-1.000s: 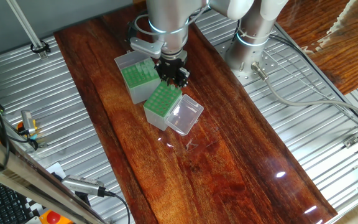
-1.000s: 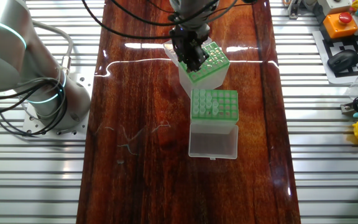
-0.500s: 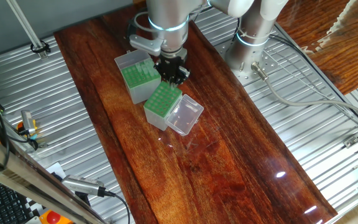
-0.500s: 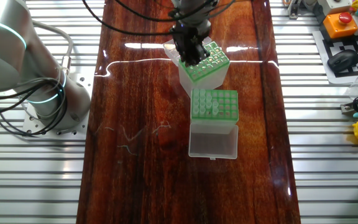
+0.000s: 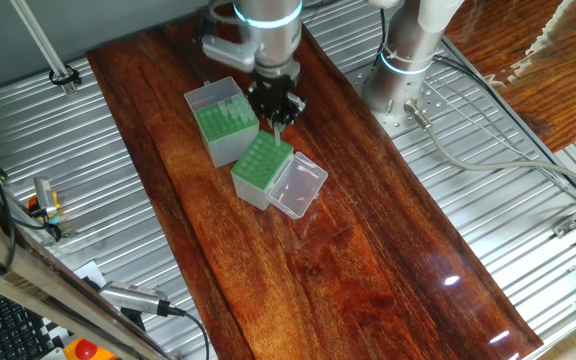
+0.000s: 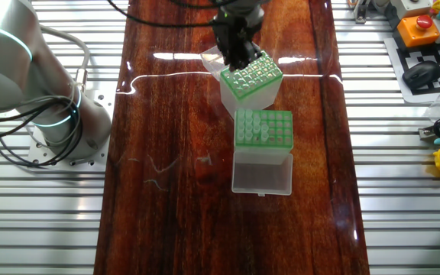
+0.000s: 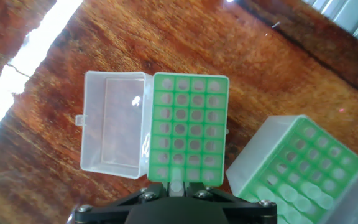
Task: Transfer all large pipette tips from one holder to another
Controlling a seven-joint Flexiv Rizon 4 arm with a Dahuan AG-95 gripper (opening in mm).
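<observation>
Since a second ago the gripper has risen from the grey box, jaws closed on one pipette tip, above the whitish box. Several tips seem left to move.

two holders just beside each other, lid open from the rim, above table

hand raised, shut w/ tip

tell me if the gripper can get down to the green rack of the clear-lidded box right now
Probably yes. The gripper, shut on a pipette tip, hangs over the rack; the clear lid lies folded aside, so nothing covers the holes.
</observation>
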